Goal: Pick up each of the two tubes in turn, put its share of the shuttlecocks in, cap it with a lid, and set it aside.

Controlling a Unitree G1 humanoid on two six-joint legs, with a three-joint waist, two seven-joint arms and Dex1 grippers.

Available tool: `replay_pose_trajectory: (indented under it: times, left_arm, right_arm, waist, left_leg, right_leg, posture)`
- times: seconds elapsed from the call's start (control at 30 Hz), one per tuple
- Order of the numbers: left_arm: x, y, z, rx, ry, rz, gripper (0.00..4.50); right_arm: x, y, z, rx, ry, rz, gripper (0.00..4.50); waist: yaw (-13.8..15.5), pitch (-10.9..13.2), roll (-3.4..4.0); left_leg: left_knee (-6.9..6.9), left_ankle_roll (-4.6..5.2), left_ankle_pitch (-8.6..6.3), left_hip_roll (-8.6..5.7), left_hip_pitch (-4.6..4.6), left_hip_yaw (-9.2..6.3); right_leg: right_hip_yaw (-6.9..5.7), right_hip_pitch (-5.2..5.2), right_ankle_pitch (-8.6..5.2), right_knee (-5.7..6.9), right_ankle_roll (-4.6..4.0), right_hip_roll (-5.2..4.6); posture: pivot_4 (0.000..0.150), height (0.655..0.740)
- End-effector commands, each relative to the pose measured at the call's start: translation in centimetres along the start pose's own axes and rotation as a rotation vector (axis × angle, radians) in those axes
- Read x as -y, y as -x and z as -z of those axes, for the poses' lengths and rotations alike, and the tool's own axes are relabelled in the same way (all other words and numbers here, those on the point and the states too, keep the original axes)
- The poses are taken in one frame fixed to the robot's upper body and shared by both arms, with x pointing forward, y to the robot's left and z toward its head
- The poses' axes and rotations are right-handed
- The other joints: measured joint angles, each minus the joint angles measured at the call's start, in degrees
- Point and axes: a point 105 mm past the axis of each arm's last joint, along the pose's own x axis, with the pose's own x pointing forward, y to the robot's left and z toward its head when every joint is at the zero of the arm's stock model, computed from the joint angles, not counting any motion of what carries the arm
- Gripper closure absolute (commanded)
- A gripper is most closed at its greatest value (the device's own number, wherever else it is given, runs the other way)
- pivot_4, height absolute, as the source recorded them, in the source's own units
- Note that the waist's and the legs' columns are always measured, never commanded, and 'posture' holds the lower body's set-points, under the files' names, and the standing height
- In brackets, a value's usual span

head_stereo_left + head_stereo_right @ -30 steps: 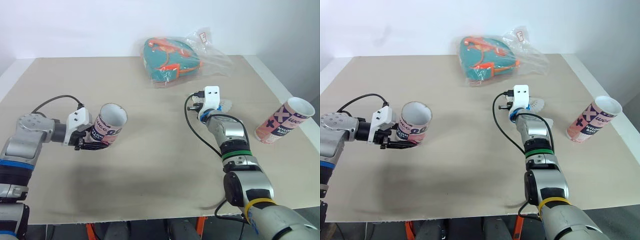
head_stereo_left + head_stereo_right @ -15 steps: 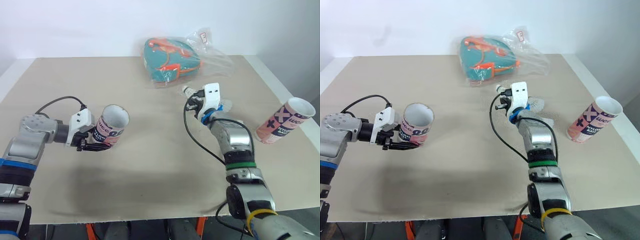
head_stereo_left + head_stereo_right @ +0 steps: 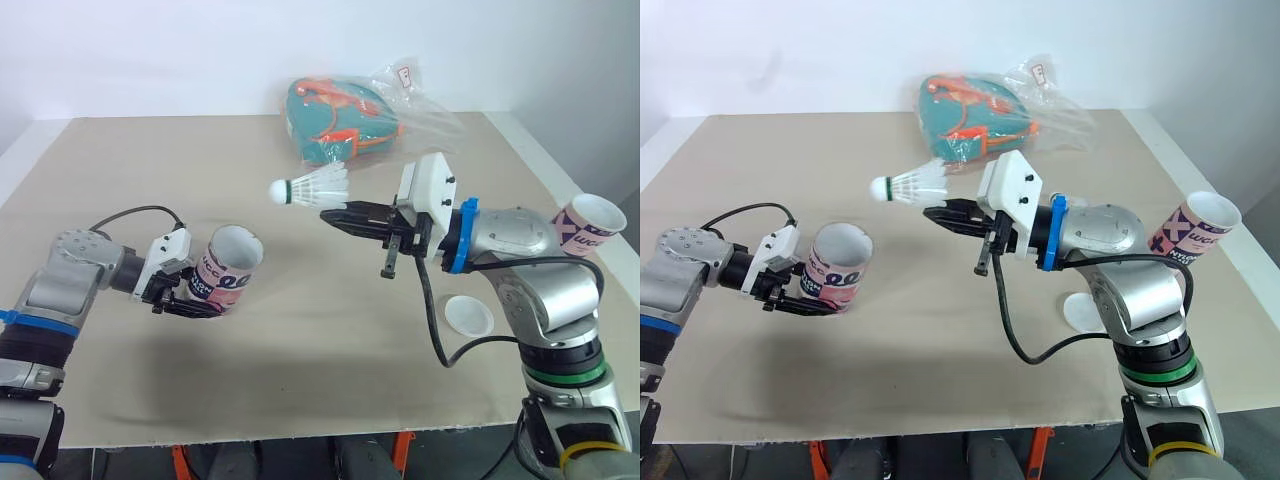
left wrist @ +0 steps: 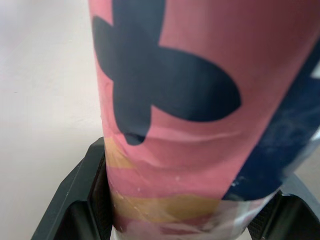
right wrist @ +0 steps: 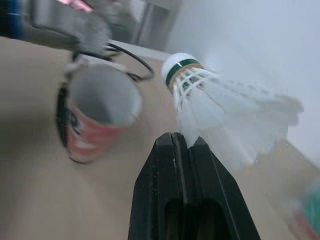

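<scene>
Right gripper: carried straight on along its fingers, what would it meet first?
Probably the tube in the left gripper: the right gripper, shut on the shuttlecock, points roughly toward its open mouth, though it may pass just above; depth is unclear.

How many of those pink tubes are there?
2. The first tube sits in the left gripper, open end up. The second tube is near the table's right edge, partly hidden behind the right arm.

- A wide beige table (image 3: 300,370) spreads across the foreground, its matte top under soft, even light
- A plain white wall (image 3: 150,50) stands behind its far edge
- White strips (image 3: 545,155) border the table's left and right sides
- Orange frame pieces (image 3: 180,465) show beneath the front edge
</scene>
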Motion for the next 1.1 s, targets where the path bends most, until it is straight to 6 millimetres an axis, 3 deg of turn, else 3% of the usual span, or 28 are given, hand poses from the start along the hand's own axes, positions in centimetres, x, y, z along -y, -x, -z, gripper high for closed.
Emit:
replay_pose_trajectory:
  times: [0.03,0.2,0.53,0.63,0.73,0.9,1.0,1.1]
  left_arm:
    - [1.1,-1.5,1.1,-0.059,-0.007,0.091,1.72]
    - [1.6,-2.3,1.2,-0.066,-0.011,0.123,1.72]
    - [1.7,-2.7,0.8,-0.063,-0.02,0.126,1.72]
    - [1.8,-2.8,0.8,-0.063,-0.02,0.129,1.72]
    - [1.9,-2.9,0.7,-0.063,-0.019,0.13,1.72]
    - [2.0,-3.0,0.6,-0.059,-0.016,0.126,1.72]
    - [2.1,-3.1,0.5,-0.052,-0.015,0.127,1.72]
    - [2.2,-3.2,0.5,-0.048,-0.013,0.126,1.72]
  right_arm:
    - [-0.9,-1.0,-1.2,-0.002,0.078,-0.068,4.46]
    - [-1.7,-2.3,-0.4,-0.074,0.148,-0.142,4.46]
    - [-2.2,-3.2,0.2,-0.122,0.194,-0.263,4.46]
    - [-1.9,-3.5,0.1,-0.117,0.162,-0.281,3.54]
    - [-1.9,-3.5,-0.2,-0.106,0.146,-0.298,2.34]
    - [-1.6,-3.0,-0.4,-0.102,0.129,-0.295,0.02]
    - [-0.7,-1.7,-0.8,-0.082,0.059,-0.251,0.02]
    - [2.3,1.1,-0.7,-0.05,-0.052,-0.056,0.02]
  waist:
    - [0.02,0.0,0.01]
    - [0.23,-0.05,0.08]
    - [0.53,-0.05,0.08]
    - [0.81,-0.05,0.08]
    - [1.06,-0.05,0.08]
    - [1.49,-0.05,0.09]
    - [1.59,-0.05,0.08]
    - [1.76,-0.06,0.07]
  left_leg:
    - [0.02,0.0,0.0,0.0,-0.01,0.0]
    - [0.01,0.01,-0.01,-0.04,-0.01,0.03]
    - [0.01,0.05,-0.06,-0.13,-0.03,0.01]
    - [0.02,0.05,-0.06,-0.13,-0.02,0.01]
    - [0.02,0.06,-0.06,-0.14,-0.03,0.01]
    - [0.02,0.13,-0.16,-0.14,-0.03,0.02]
    - [0.02,0.17,-0.21,-0.14,-0.03,0.01]
    - [0.02,0.18,-0.24,-0.17,-0.04,-0.01]
  right_leg:
    - [0.0,0.0,0.0,0.0,-0.01,0.0]
    - [0.03,0.0,0.02,0.0,-0.09,-0.05]
    - [0.0,0.03,0.0,0.0,-0.16,-0.14]
    - [0.0,0.03,0.0,0.0,-0.17,-0.14]
    - [0.0,0.03,0.0,0.0,-0.19,-0.14]
    - [-0.01,0.03,-0.05,0.0,-0.28,-0.15]
    - [-0.02,0.04,-0.09,0.0,-0.31,-0.16]
    - [-0.06,0.08,-0.12,-0.01,-0.31,-0.2]
  posture:
    - [0.15,0.7387]
    - [0.15,0.7387]
    - [0.15,0.7387]
    - [0.15,0.7387]
    - [0.15,0.7387]
    - [0.15,0.7387]
    - [0.15,0.7387]
    - [0.15,0.7387]
